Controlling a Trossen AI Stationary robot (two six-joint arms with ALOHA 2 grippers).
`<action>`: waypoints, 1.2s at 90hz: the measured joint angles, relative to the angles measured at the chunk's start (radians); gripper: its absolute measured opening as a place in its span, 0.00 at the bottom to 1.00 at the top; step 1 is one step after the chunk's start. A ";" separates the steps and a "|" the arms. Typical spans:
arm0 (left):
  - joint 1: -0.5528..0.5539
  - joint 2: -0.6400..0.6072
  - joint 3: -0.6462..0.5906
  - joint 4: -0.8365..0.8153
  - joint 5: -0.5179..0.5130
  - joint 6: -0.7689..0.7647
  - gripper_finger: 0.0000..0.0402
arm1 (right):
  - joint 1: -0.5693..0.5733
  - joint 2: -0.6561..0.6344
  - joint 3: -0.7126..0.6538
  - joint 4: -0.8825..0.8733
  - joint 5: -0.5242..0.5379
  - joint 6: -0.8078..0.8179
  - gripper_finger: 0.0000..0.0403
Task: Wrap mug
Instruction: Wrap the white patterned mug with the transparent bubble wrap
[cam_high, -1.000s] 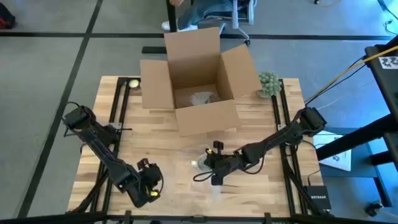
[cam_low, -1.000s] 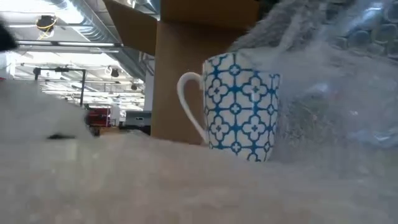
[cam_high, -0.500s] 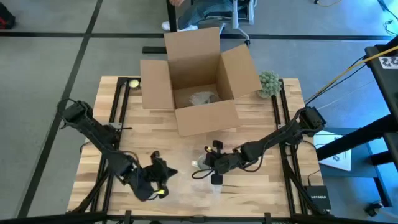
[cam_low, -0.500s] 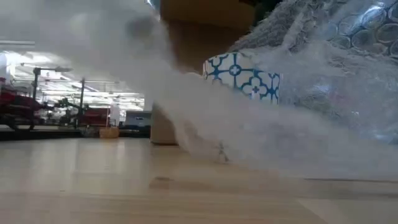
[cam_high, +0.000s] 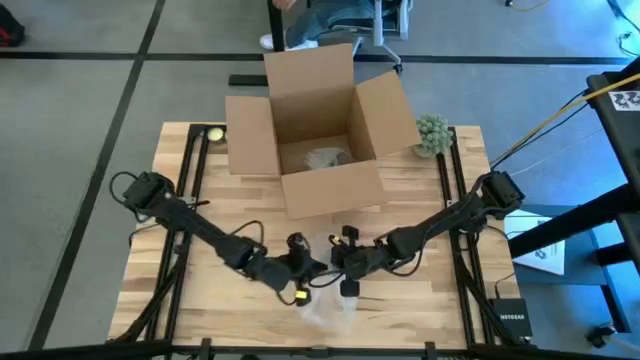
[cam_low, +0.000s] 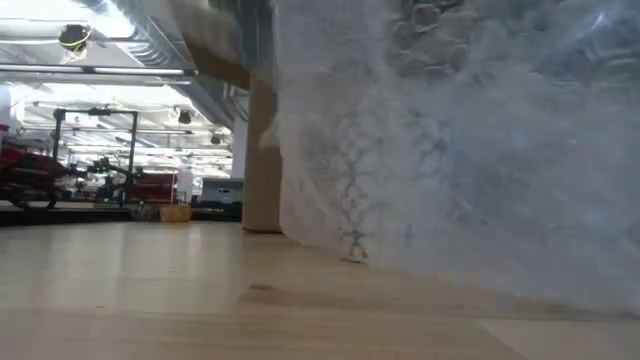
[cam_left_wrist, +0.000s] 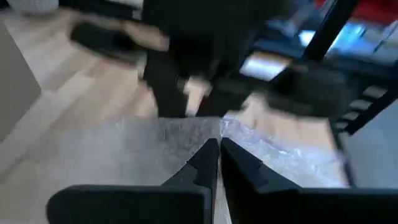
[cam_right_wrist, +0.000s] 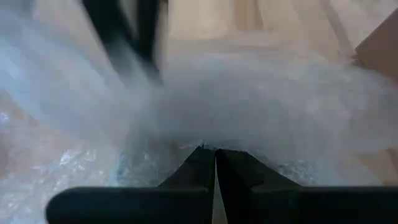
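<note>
A sheet of clear bubble wrap (cam_low: 450, 150) is draped over the mug. Only a faint blue pattern of the mug (cam_low: 350, 195) shows through it in the low view. In the high view the wrap (cam_high: 328, 300) lies in the table's near middle, where both grippers meet. My left gripper (cam_high: 303, 266) reaches in from the left, shut on the wrap. My right gripper (cam_high: 336, 263) comes from the right, also shut on the wrap. My left gripper pinches the bubble wrap (cam_left_wrist: 208, 132) between its two shut fingers, close to an edge of the sheet. One layer or several, I cannot tell. The fingers come in low from the table's left. The sheet is raised over the mug. My right gripper pinches the bubble wrap (cam_right_wrist: 214, 138) between its two shut fingers, coming in low from the table's right. The wrap spreads out ahead of the fingers. Which part of the sheet it has, I cannot tell.
An open cardboard box (cam_high: 320, 120) with some wrap inside stands at the far middle. A small green plant (cam_high: 432, 133) is at its right and a small yellow ball (cam_high: 213, 133) at the far left. Bare wood lies at the near left.
My left gripper has swept from the table's near left toward the right, up to the mug and my right gripper, drawing the bubble wrap along. The sheet has been pulled up and over the mug, which showed bare in the low view before and is now covered.
</note>
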 joint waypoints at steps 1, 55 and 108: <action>0.002 0.006 0.000 0.001 0.000 -0.006 0.00 | 0.000 0.000 0.000 0.000 -0.001 0.000 0.00; -0.001 0.052 0.001 0.030 -0.006 -0.035 0.00 | 0.048 -0.019 0.416 -0.764 0.007 0.061 0.00; 0.000 0.053 0.000 0.079 0.015 -0.050 0.00 | 0.090 0.001 -0.079 -0.032 0.042 0.211 0.00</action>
